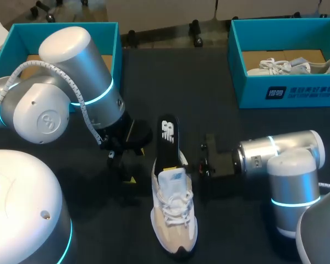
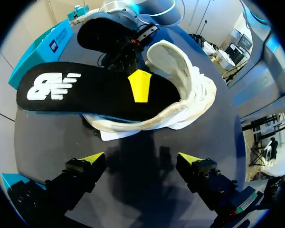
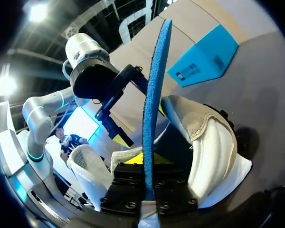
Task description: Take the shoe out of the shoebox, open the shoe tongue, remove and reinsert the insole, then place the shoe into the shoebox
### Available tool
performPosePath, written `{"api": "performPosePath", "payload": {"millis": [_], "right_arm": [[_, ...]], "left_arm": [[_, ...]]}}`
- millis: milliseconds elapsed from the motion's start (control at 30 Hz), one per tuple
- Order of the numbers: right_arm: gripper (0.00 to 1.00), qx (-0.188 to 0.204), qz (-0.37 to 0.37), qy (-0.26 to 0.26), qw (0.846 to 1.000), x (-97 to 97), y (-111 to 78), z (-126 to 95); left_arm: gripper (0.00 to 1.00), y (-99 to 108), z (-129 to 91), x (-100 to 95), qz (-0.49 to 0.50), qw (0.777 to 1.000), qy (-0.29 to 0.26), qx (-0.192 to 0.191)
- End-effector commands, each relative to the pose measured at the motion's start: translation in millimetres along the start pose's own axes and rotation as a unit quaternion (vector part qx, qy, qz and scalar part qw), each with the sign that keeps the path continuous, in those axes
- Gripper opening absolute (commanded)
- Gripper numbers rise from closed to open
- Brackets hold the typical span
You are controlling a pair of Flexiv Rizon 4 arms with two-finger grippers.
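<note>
Shoe [image 1: 175,220] lies mid-worktop [image 1: 231,225], toe toward the robot, outside both shoeboxes. Black insole [image 1: 168,137] pokes halfway out of the shoe's opening. Right hand [image 3: 148,185] is clenched on the insole's edge. Left hand [image 2: 140,159] is released, fingers spread, near the shoe, grasping nothing.

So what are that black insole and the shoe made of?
The insole looks like foam: matte black top, rough blue underside seen edge-on. The shoe seems to be soft textile, white and beige panels with woven laces; the exact fabric is unclear.
</note>
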State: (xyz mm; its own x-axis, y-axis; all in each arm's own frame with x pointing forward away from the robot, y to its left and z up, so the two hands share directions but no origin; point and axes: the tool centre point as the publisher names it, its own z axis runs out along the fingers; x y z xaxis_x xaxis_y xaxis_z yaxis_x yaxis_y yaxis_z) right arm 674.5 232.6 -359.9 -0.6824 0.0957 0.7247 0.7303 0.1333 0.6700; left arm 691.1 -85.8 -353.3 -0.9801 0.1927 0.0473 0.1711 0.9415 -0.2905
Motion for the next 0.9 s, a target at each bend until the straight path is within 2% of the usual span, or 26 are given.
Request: {"api": "performPosePath", "payload": {"millis": [33, 500, 667, 767, 800, 833, 900], "right_arm": [[0.36, 0.000, -0.010, -0.008, 1.000, 6.4, 3.4, 4], [0.30, -0.015, -0.044, -0.013, 0.999, 15.3, 30.7, 2], [0.31, -0.041, -0.047, -0.016, 0.998, 13.5, 35.8, -2], [0.18, -0.053, -0.046, -0.013, 0.997, 8.9, 37.9, -4], [0.12, -0.056, -0.042, -0.012, 0.997, 6.8, 38.6, -4], [0.00, -0.058, -0.039, -0.012, 0.997, 5.0, 39.3, -4], [0.00, -0.057, -0.036, -0.010, 0.998, 1.5, 40.4, -4]], "left_arm": [[1.00, 0, -1, 0.7, 0.000, 1.000, -0.001, -0.002], [1.00, 0, -1, 0.7, 0.000, 1.000, -0.001, -0.002], [1.00, 0, -1, 0.7, 0.000, 1.000, -0.001, -0.002], [1.00, 0, -1, 0.7, 0.000, 1.000, -0.001, -0.002], [1.00, 0, -1, 0.7, 0.000, 1.000, -0.001, -0.002], [1.00, 0, -1, 0.7, 0.000, 1.000, -0.001, -0.002], [1.00, 0, -1, 0.7, 0.000, 1.000, -0.001, -0.002]]}}
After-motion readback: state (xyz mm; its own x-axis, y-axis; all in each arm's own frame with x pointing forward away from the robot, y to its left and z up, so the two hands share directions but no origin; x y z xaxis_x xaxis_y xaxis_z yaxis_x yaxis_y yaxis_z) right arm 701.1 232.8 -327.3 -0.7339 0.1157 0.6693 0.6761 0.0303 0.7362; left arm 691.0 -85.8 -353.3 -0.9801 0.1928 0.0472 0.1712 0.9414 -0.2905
